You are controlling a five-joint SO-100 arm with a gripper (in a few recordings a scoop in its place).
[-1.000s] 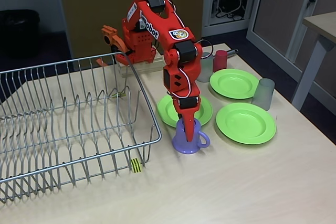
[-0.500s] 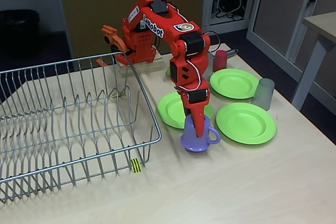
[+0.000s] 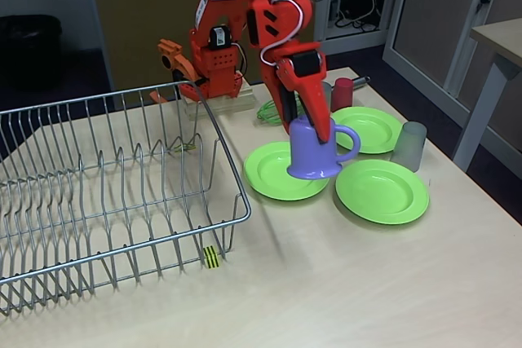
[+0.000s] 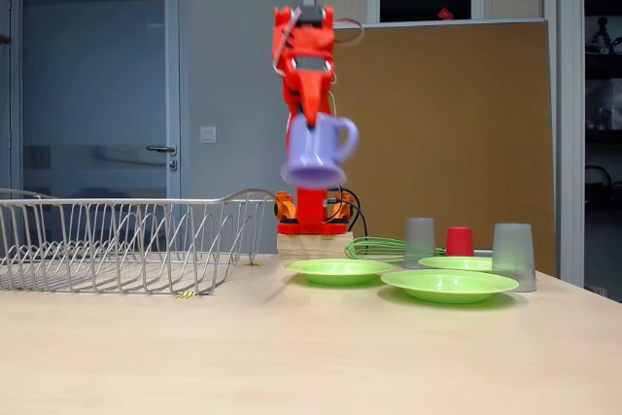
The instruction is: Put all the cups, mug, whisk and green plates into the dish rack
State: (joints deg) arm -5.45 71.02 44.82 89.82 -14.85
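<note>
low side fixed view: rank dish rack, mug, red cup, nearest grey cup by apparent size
1. dish rack, largest by far.
2. mug, held in the air by the tool; slightly blurred.
3. Grey cup at the right: close to the mug in size and nearer the camera, so that order is unsure.
4. Red cup, smallest, set farther back.

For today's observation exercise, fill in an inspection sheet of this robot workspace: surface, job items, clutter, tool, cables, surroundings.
Surface: pale wood table, flat.
Job's things: mug held in the air, tilted; three green plates on the table; two grey cups and a red cup upside down; whisk lying behind the plates; rack with nothing in it.
Clutter: nothing seen.
Tool: tool shut on the mug, both fingers outside.
Cables: white wires along the arm.
Surroundings: brown board behind, door, cabinets.
</note>
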